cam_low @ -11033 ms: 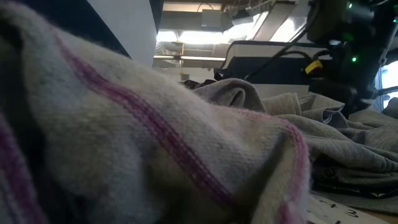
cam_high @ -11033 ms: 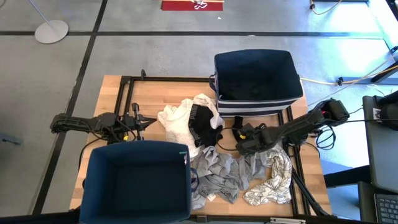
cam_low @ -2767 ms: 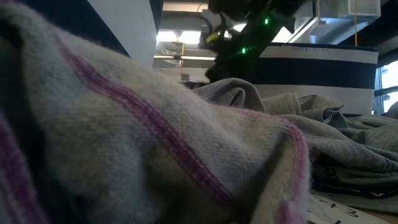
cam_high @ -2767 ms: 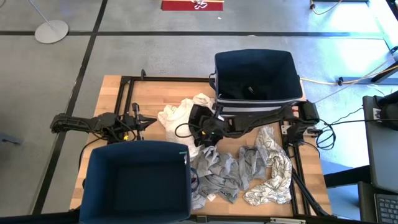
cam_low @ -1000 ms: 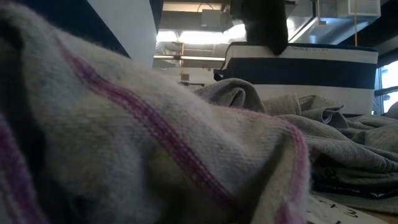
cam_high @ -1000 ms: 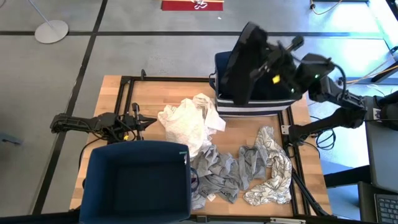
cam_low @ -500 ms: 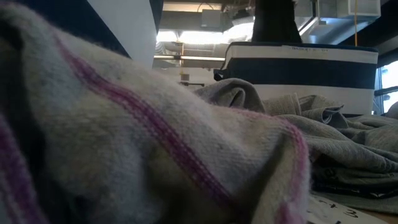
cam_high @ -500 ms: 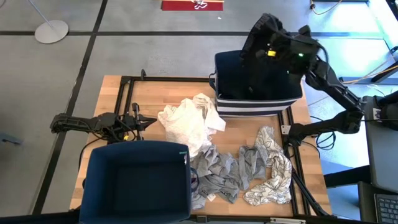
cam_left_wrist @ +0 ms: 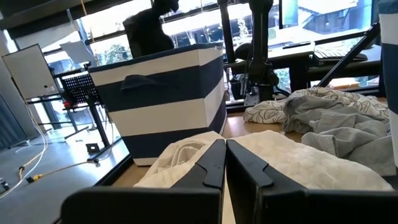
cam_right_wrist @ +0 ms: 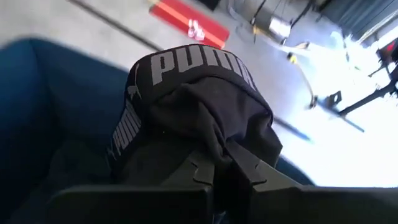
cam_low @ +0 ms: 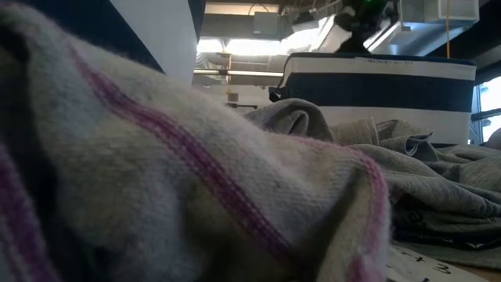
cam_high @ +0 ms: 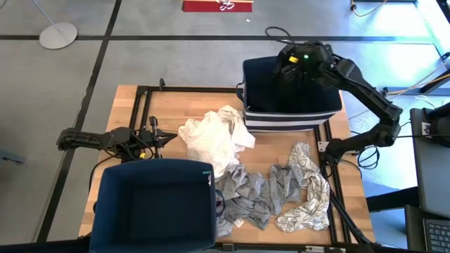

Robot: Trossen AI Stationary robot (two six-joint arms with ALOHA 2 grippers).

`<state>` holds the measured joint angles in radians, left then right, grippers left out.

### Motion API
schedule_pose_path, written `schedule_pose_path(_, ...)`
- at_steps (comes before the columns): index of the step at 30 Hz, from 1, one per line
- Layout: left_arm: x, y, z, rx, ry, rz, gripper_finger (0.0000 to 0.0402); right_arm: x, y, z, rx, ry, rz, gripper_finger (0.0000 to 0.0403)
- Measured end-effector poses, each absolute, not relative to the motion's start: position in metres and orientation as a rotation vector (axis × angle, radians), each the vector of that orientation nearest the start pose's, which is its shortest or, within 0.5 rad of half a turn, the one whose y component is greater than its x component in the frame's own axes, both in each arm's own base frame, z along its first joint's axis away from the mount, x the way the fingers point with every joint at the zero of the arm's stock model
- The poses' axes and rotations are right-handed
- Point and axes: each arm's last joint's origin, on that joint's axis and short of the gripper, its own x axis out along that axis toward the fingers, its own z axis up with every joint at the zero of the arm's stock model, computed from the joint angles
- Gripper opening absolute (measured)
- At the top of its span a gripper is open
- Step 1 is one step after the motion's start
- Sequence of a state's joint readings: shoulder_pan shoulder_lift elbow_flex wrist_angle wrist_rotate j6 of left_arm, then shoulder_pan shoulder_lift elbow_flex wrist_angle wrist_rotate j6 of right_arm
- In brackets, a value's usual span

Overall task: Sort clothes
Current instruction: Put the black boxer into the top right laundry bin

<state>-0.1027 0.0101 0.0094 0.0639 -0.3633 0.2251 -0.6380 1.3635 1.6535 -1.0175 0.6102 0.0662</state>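
Note:
The clothes lie across the table's middle and near right: a white one (cam_high: 211, 137), grey ones (cam_high: 246, 197) and a white one with dark print (cam_high: 309, 190). My right gripper (cam_high: 287, 70) hangs over the far navy bin (cam_high: 292, 116), shut on a black garment (cam_right_wrist: 199, 106) with PUMA lettering. At the table's left edge my left gripper (cam_high: 169, 138) rests level, shut and with nothing in it (cam_left_wrist: 225, 146); beyond it the left wrist view shows the white garment (cam_left_wrist: 292, 165). My right gripper pinches a bunched fold of the black garment (cam_right_wrist: 217, 146) between its two fingers, slanting down from the bin's right side. The lettered band (cam_right_wrist: 186, 62) bulges ahead of the fingers. Whether the garment's lower part rests on the bin's floor, I cannot tell.
A second navy bin (cam_high: 155, 204) stands at the table's near left. A black frame (cam_high: 140, 91) runs around the tabletop. In the low view a cream cloth with pink stripes (cam_low: 156, 157) fills the foreground, with the far bin's striped wall (cam_low: 383, 94) behind.
My right gripper has swung toward the far bin's middle and sunk, tipping from level to slanting down and rolling. The black garment, which hung long above the bin's rim, has gone down with it inside the bin's walls.

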Motion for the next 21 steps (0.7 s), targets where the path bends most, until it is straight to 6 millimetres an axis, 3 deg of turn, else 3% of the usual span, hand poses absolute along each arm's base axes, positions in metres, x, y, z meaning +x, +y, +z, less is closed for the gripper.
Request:
schedule_pose_path(7, 0.096, 0.0, 0.172, 0.197, -0.034, 0.266, 0.0003, 0.215, -0.176, 0.399, 0.14, 0.895, -1.127, 0.0041)
schedule_pose_path(17, 0.096, 0.0, 0.172, 0.186, -0.035, 0.266, 0.0003, 0.236, -0.186, 0.36, 0.264, 1.119, -0.938, 0.0174)
schedule_pose_path(21, 0.096, 0.0, 0.172, 0.187, -0.035, 0.265, 0.0003, 0.237, -0.185, 0.354, 0.307, 1.178, -0.88, 0.0217)
